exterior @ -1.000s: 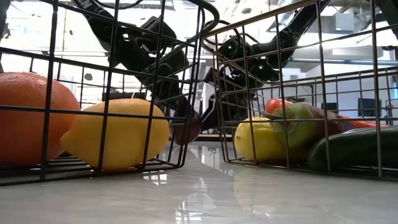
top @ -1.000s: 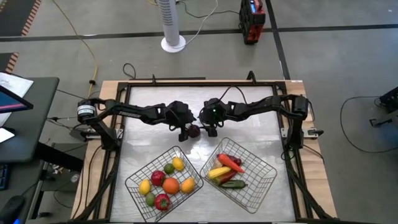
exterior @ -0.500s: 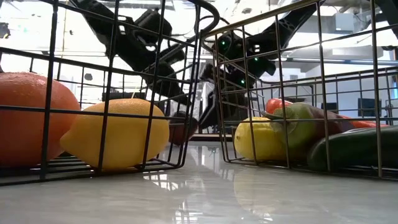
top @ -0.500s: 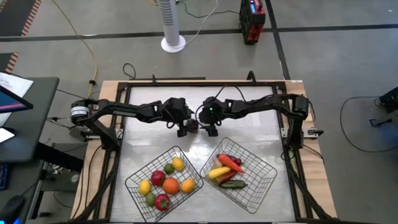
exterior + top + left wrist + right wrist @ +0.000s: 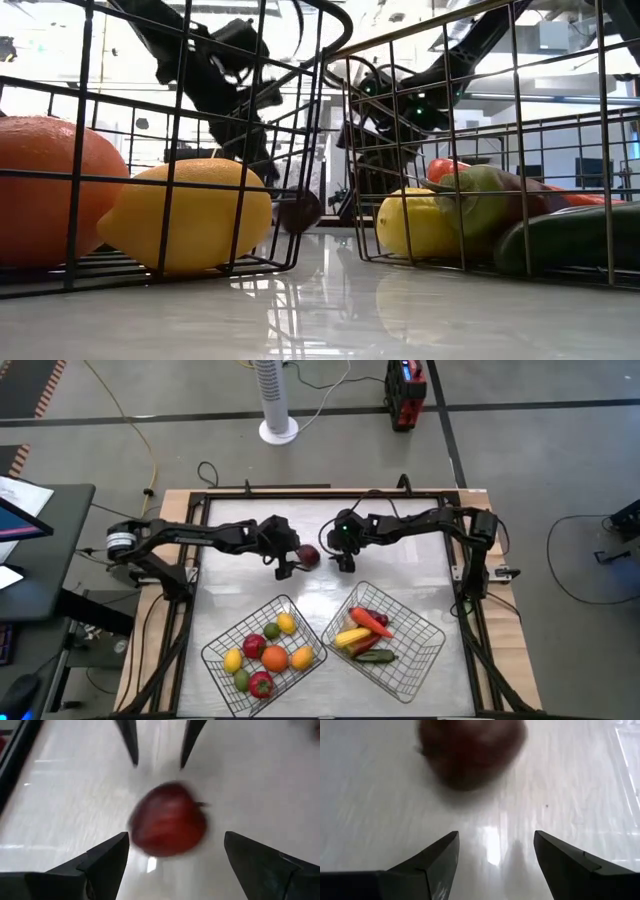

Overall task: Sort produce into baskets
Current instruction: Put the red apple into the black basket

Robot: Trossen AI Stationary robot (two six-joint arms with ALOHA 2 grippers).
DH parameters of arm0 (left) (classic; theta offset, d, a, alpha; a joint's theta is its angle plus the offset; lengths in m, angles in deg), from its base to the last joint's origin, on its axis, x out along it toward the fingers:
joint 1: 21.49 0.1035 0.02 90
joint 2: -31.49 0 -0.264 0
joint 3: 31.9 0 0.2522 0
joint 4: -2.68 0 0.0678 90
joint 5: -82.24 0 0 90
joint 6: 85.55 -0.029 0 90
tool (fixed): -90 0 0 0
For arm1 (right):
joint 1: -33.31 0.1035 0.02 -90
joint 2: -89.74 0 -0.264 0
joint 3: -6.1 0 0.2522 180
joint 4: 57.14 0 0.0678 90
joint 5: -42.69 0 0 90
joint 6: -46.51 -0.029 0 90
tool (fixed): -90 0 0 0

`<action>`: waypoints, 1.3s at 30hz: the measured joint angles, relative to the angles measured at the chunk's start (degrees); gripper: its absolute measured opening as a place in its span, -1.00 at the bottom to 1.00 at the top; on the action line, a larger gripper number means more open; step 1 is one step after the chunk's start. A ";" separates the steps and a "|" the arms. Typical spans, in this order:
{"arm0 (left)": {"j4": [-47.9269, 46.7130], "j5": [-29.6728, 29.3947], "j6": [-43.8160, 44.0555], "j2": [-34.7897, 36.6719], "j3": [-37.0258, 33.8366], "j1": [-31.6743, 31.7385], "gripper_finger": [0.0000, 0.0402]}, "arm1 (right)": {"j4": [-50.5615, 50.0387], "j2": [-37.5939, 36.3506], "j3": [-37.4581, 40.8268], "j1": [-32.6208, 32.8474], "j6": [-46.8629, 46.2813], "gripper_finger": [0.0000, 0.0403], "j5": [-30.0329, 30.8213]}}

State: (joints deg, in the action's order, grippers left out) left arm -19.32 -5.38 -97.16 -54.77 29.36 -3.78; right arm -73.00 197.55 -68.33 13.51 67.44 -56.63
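Note:
A dark red apple (image 5: pixel 308 555) lies on the white table, between my two grippers and beyond the baskets. My left gripper (image 5: pixel 287 569) stands open at the apple's left; in its wrist view the apple (image 5: pixel 169 826) sits between the spread fingers without touching them. My right gripper (image 5: pixel 345 564) stands open at the apple's right, and the apple (image 5: pixel 470 750) lies ahead of its fingertips. The left basket (image 5: pixel 222 638) holds round fruit (image 5: pixel 274 657). The right basket (image 5: pixel 416 624) holds long vegetables (image 5: pixel 366 635).
The two wire baskets stand side by side near the table's front edge, with a narrow gap between them. Bare tabletop (image 5: pixel 400 555) lies around and beyond the apple. A dark frame (image 5: pixel 300 493) runs round the table.
Both grippers have drawn back from the apple, the left toward the table's left edge and a little up, the right toward the right edge. Both stay open. The apple has shifted a little toward the far edge and shows blurred.

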 joint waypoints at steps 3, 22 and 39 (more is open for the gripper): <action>2.00 -3.26 -1.32 -3.60 -0.02 1.11 0.58 | 0.40 0.02 0.11 -0.73 -0.11 0.42 0.00; 13.28 1.28 -0.63 -15.18 -0.02 1.39 0.58 | 7.28 4.02 0.11 0.75 -0.10 0.42 -1.08; 7.57 3.73 0.30 -12.08 6.03 -3.07 0.58 | -1.78 -9.82 -1.31 6.35 -1.33 0.42 -0.82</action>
State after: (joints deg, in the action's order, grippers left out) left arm -11.75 -1.66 -96.86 -66.85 35.39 -6.85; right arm -74.78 187.73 -69.64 19.85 66.11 -57.45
